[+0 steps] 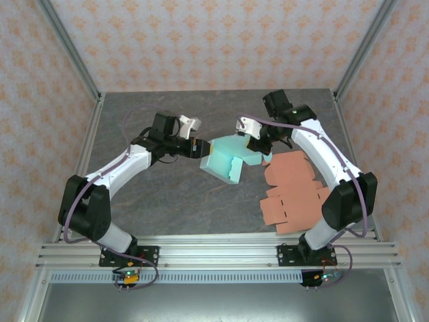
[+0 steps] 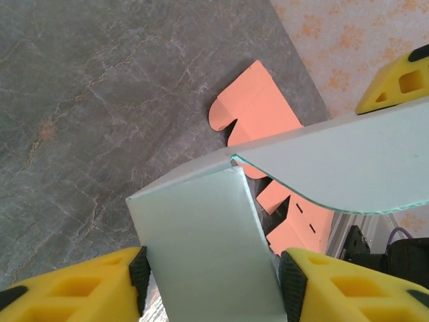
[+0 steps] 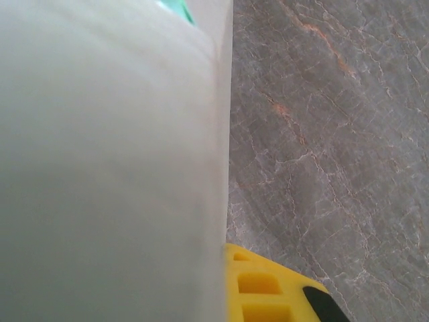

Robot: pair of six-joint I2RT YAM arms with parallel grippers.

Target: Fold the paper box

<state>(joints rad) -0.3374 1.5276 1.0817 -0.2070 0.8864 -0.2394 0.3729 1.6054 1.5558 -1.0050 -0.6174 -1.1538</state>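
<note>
the top camera looks down and forward from high at the near edge over the whole table (image 1: 167, 194), the left wrist camera sits close on the box (image 2: 201, 248), facing the orange sheet (image 2: 258, 100) also seen from above, and the right wrist camera is nearer still, box beside table.

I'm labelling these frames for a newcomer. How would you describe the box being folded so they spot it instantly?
Start at the grey marbled table and look to its middle. There is the pale green paper box. Unlike the flat orange cutouts to its right, it has folded, raised walls.
</note>
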